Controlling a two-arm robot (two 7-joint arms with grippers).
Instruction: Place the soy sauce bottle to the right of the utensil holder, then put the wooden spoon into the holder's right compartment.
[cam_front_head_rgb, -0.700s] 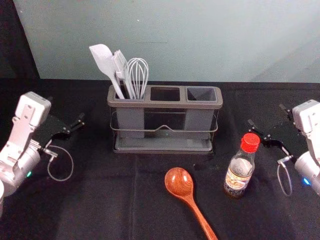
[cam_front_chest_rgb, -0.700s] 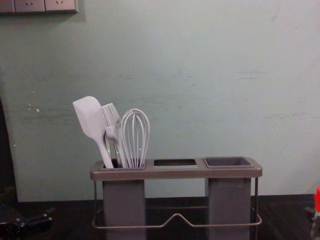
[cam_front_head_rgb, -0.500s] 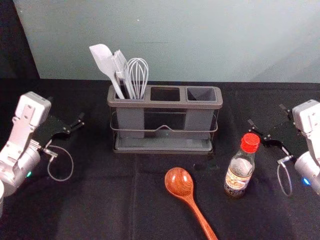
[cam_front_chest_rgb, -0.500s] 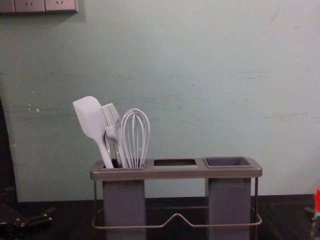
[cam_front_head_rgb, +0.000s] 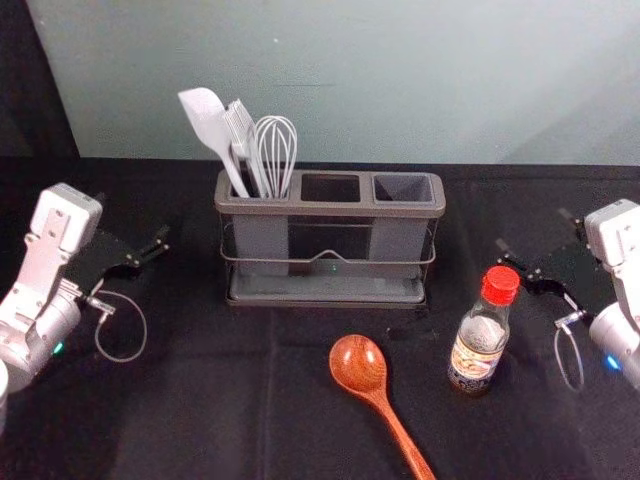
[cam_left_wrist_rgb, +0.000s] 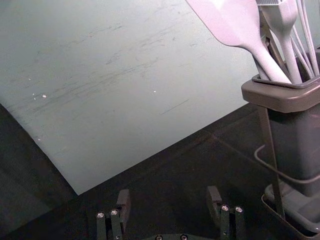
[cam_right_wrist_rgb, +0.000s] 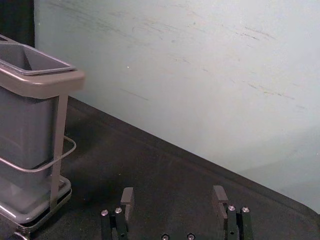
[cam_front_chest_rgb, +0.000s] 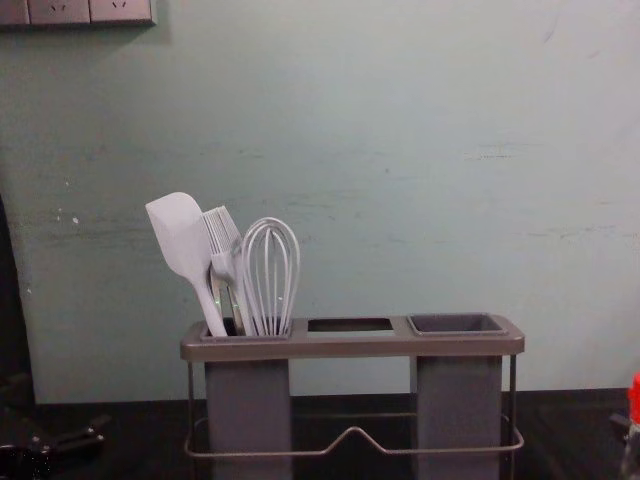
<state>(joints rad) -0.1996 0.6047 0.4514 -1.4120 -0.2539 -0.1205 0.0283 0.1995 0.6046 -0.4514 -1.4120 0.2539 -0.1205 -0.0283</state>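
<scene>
Head view: around utensil holder, left end effector stood open at nine o'clock, right end effector open at three; soy sauce bottle upright at four; wooden spoon lay near six, handle end cut off.

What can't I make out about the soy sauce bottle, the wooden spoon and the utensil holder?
- Wording on the soy sauce bottle: head view, too small to read.
- Left and right sides of its cap together: chest view, cut off by the right edge.
- Handle tip of the wooden spoon: head view, cut off by the bottom edge.
- Lower end of the spatula: head view, hidden inside the left compartment.
- Floor of the right compartment: chest view, hidden by its front wall.
</scene>
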